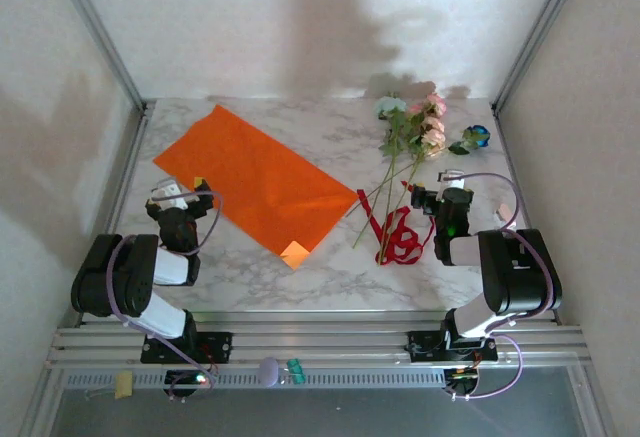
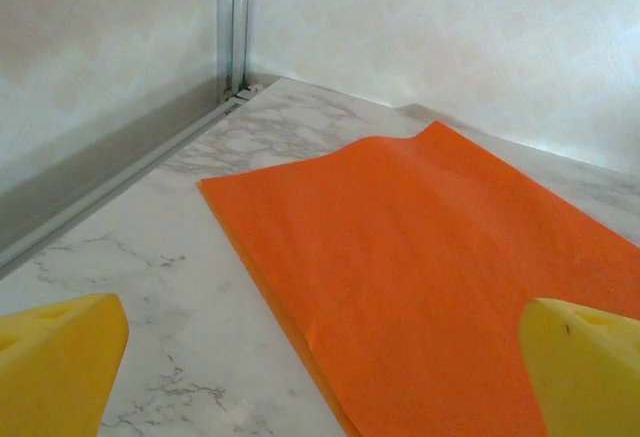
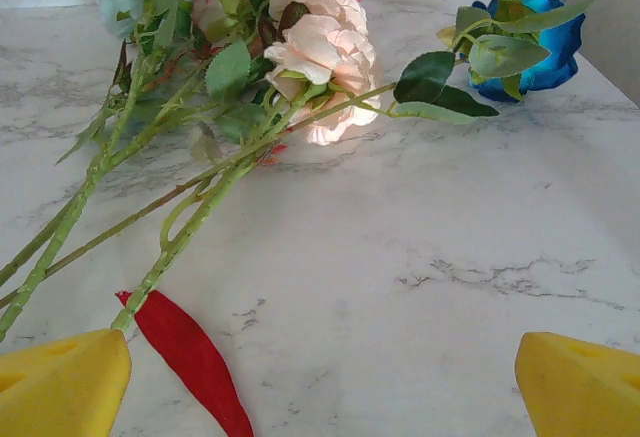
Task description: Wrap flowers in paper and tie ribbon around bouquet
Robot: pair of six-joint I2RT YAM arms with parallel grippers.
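Note:
The orange paper (image 1: 250, 179) lies flat and slanted across the left and middle of the marble table, one near corner folded to show its paler underside; its near edge also runs through the left wrist view (image 2: 430, 267). The flowers (image 1: 412, 142) lie at the back right, stems pointing toward the near side, pink and pale heads (image 3: 310, 42) bunched and a blue bloom (image 3: 535, 42) apart to the right. The red ribbon (image 1: 397, 235) lies looped under the stem ends (image 3: 190, 357). My left gripper (image 1: 183, 197) stands open at the paper's left edge. My right gripper (image 1: 440, 195) is open beside the stems, holding nothing.
Metal frame rails and white walls close in the table on the left (image 1: 125, 172), right (image 1: 510, 172) and back. A metal rail (image 1: 310, 342) carrying both arm bases runs along the near edge. Bare marble lies between the two arms (image 1: 310, 282).

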